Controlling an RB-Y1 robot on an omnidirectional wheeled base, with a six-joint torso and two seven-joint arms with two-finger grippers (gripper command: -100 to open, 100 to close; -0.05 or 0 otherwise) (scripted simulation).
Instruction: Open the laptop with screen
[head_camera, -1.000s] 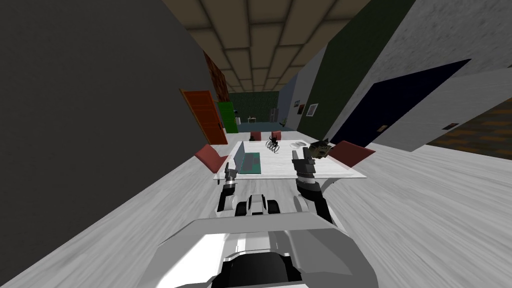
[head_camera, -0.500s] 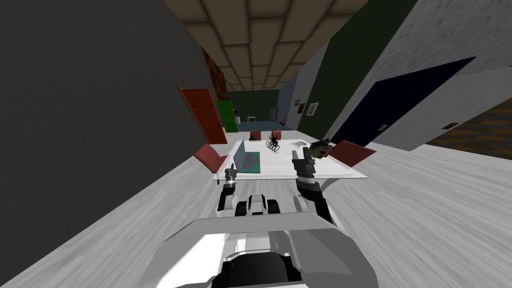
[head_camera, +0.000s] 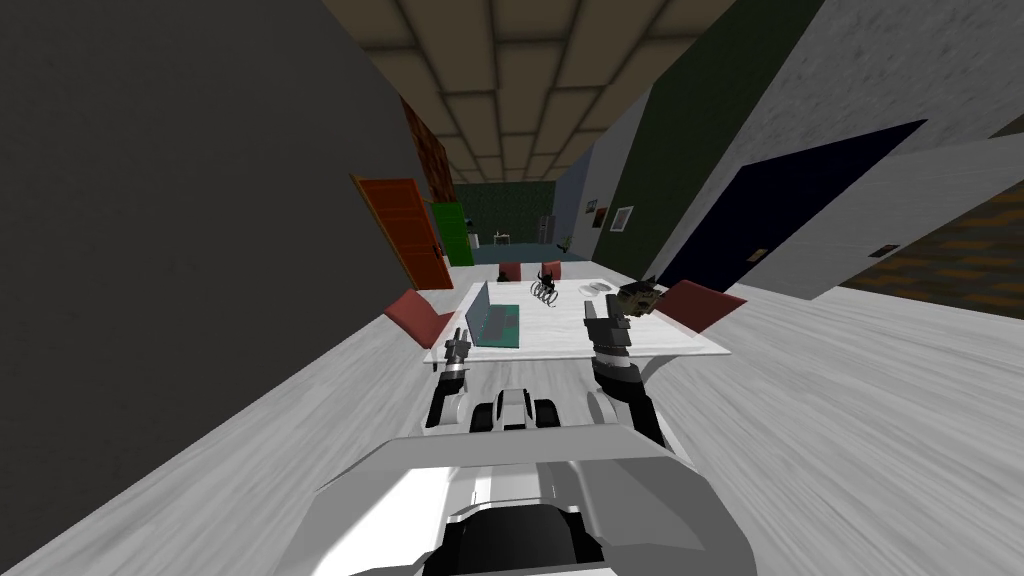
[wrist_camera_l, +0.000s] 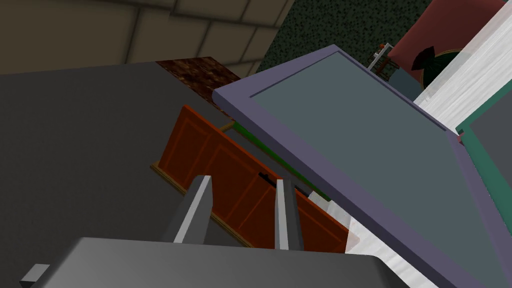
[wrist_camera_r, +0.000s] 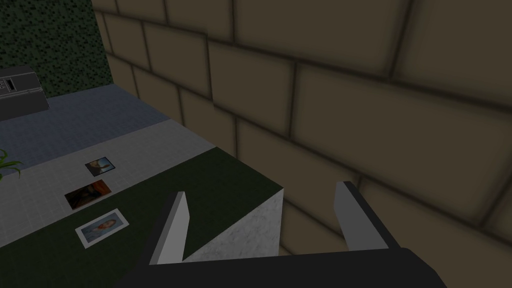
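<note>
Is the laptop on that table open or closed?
Open. The laptop has its screen raised well off the teal base, which lies flat on the table.

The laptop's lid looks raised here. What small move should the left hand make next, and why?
Probably move the left hand in to push the laptop's lid down: the lid still stands up off the green base, so the task of closing it isn't done, and the hand hangs just beside the lid's edge, not touching it.

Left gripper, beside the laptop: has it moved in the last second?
Hardly: the left gripper has stayed about where it was beside the laptop.
</note>
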